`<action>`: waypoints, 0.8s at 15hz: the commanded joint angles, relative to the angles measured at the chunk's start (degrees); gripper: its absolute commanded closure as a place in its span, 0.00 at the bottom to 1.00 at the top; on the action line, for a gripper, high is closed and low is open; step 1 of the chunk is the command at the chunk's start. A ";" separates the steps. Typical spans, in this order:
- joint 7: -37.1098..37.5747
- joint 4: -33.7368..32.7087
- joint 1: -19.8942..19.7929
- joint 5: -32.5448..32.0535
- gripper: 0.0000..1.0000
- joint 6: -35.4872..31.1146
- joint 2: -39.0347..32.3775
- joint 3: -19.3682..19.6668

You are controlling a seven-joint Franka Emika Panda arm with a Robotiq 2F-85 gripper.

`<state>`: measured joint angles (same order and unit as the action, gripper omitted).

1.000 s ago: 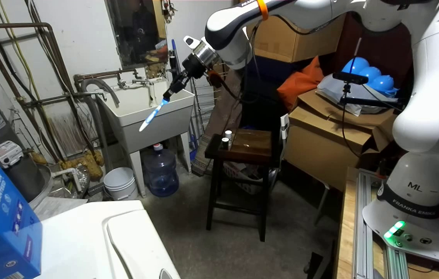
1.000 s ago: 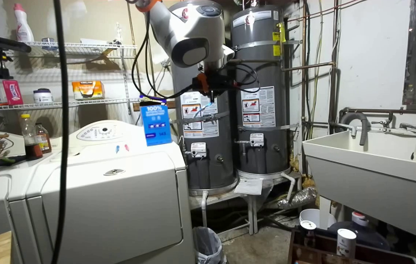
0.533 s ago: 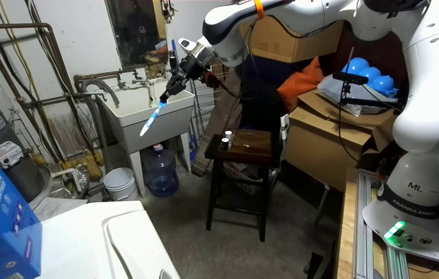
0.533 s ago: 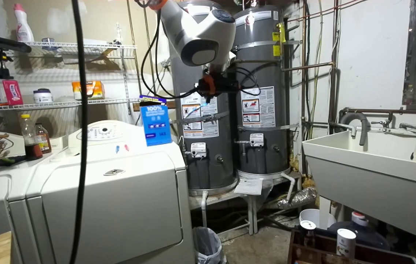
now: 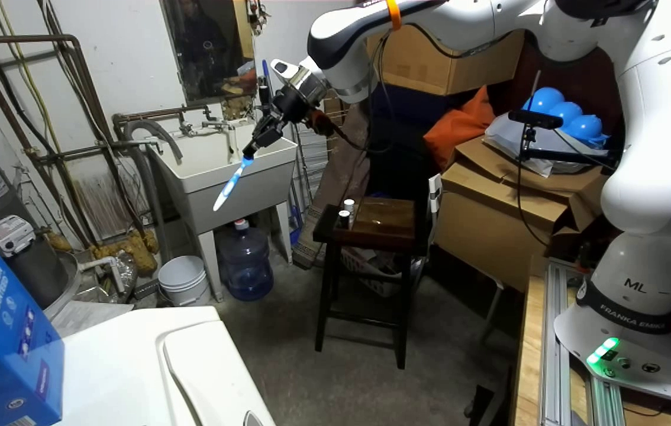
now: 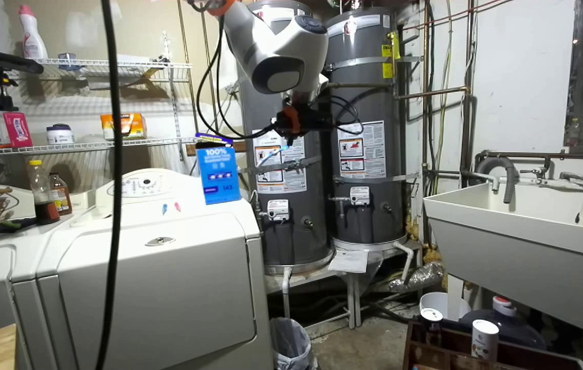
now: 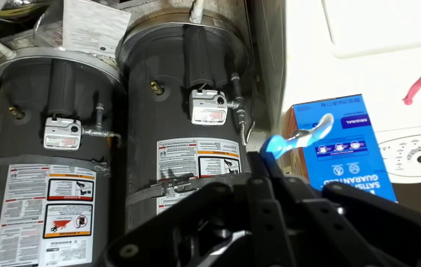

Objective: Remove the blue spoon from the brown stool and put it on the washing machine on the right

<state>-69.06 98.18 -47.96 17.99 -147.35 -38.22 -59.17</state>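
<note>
Blue box (image 6: 218,177) on washing machine (image 6: 158,282), 2 tanks (image 6: 296,205) beside

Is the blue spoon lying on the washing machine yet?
No, in an exterior view the gripper holds the blue spoon in the air, off the washing machine.

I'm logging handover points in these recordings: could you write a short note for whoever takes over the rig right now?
Gripper: the black gripper is closed on one end of the slim light-blue plastic spoon, held in mid-air with its free end slanting down.
Things: the dark brown wooden stool stands on the floor; the white metal washing machine has a blue printed cardboard box upright on its top.
Done: the spoon is off the stool.
Left: bring it over the washing machine, lower it onto the top, open and back off. I'd keep clear of the box.
</note>
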 commanded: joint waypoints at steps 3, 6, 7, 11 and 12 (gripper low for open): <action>-5.60 -3.99 8.82 1.86 0.99 2.14 -3.48 3.12; -4.66 -5.69 14.73 2.05 0.99 1.39 -4.41 5.87; -3.86 -6.42 16.68 2.80 0.99 -0.17 -4.91 6.59; -3.05 -11.36 24.32 3.04 0.99 1.91 -5.91 10.45; -2.97 -12.86 25.85 2.99 0.99 2.71 -6.43 11.32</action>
<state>-72.26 91.05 -27.53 19.57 -147.18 -43.00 -51.04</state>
